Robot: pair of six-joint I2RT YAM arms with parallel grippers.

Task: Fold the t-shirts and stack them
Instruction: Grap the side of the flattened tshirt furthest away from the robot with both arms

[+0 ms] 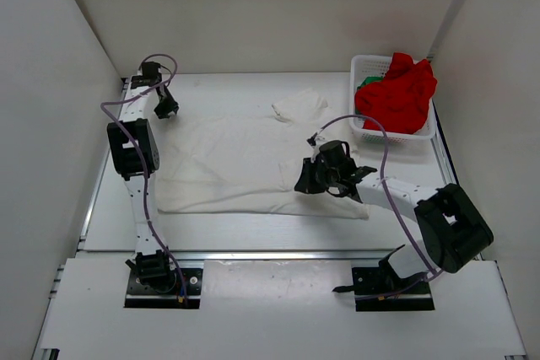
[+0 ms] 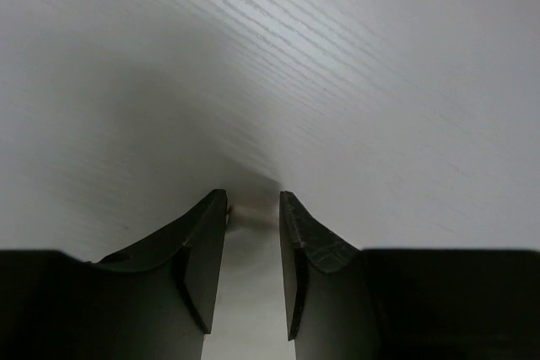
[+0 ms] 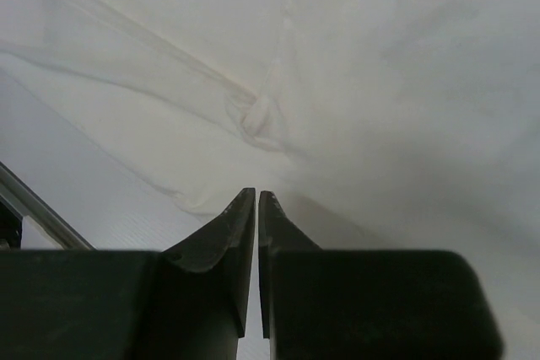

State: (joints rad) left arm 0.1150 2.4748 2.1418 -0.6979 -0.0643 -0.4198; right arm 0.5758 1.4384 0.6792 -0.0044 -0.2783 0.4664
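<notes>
A white t-shirt [image 1: 236, 162] lies spread flat on the white table [image 1: 219, 229]. My left gripper [image 1: 166, 110] is at the shirt's far left corner, low on the table. In the left wrist view its jaws [image 2: 253, 206] stand a narrow gap apart with cream cloth [image 2: 251, 246] filling the gap. My right gripper [image 1: 314, 178] hovers over the shirt's right part. In the right wrist view it [image 3: 256, 198] is shut with nothing between the jaws, above a creased seam of the shirt [image 3: 253, 115].
A white basket [image 1: 368, 67] at the far right holds a red t-shirt [image 1: 398, 94] and a bit of green cloth [image 1: 369, 83]. White walls close the table in on three sides. A metal rail [image 3: 34, 208] runs along the near table edge.
</notes>
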